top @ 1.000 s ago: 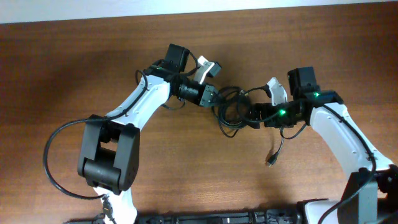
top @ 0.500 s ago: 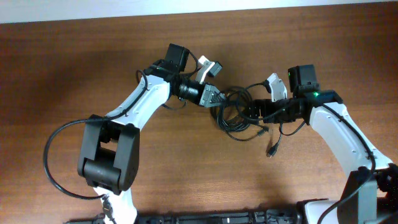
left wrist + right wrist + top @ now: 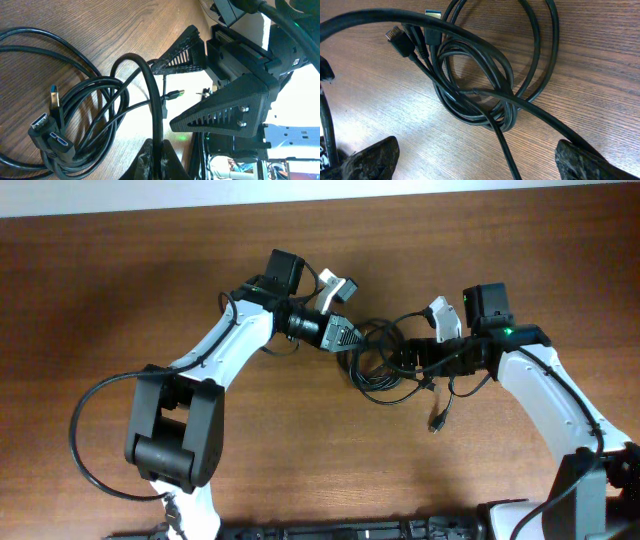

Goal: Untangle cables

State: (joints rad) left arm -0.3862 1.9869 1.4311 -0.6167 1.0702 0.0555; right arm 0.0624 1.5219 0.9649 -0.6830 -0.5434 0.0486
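**Left gripper (image 3: 345, 338) clenched on one strand, right gripper (image 3: 415, 362) released beside the coil.**
Your left gripper pinches a single cord at the 9 o'clock edge of the cables (image 3: 378, 372), which lie coiled on the table (image 3: 150, 280) between the arms. The pinched strand runs roughly from 9 to 3 o'clock. Your right gripper, jaws spread wide, straddles strands at the coil's 3 o'clock edge, so it looks best placed to pin the loops.

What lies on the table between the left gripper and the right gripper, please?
The tangled cables lie between the left gripper and right gripper, clearest in the overhead view.
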